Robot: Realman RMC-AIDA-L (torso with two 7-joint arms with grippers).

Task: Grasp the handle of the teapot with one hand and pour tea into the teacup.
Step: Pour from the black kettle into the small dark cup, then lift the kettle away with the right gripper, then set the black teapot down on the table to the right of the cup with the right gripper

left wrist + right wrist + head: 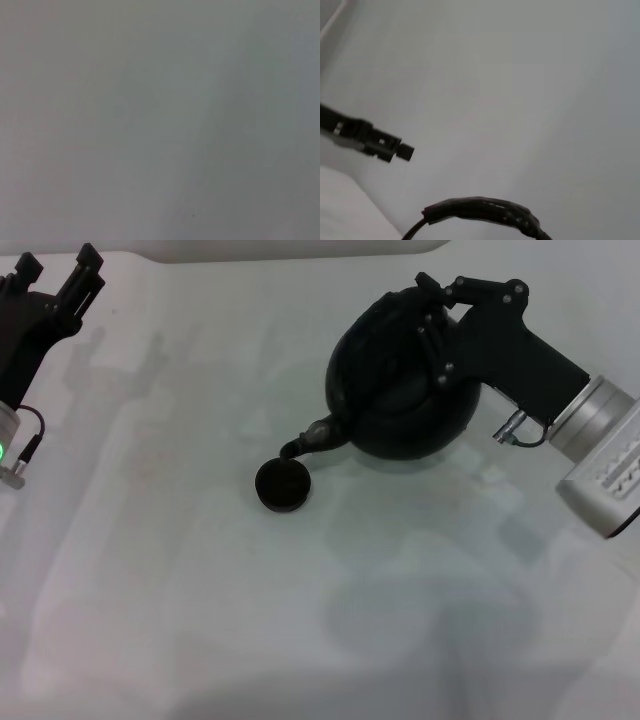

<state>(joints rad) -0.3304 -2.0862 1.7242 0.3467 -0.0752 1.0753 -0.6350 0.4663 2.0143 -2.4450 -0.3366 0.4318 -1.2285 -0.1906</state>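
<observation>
Jaws: right gripper (440, 302) pinches the thick black arched handle (485, 210) over the pot; left gripper (62, 285) is spread, gripping nothing.
Teapot: large round matte black teapot (400, 380) hangs tilted, stubby spout (312, 435) dipped toward seven o'clock.
Teacup: tiny round dark handleless teacup (283, 483) sits on the white table (200, 620), just under the spout tip.
Left arm: parked at ten o'clock, well apart from the pot.
Right wrist view: only the handle's arch and the distant left gripper.
Left wrist view: blank grey surface.
</observation>
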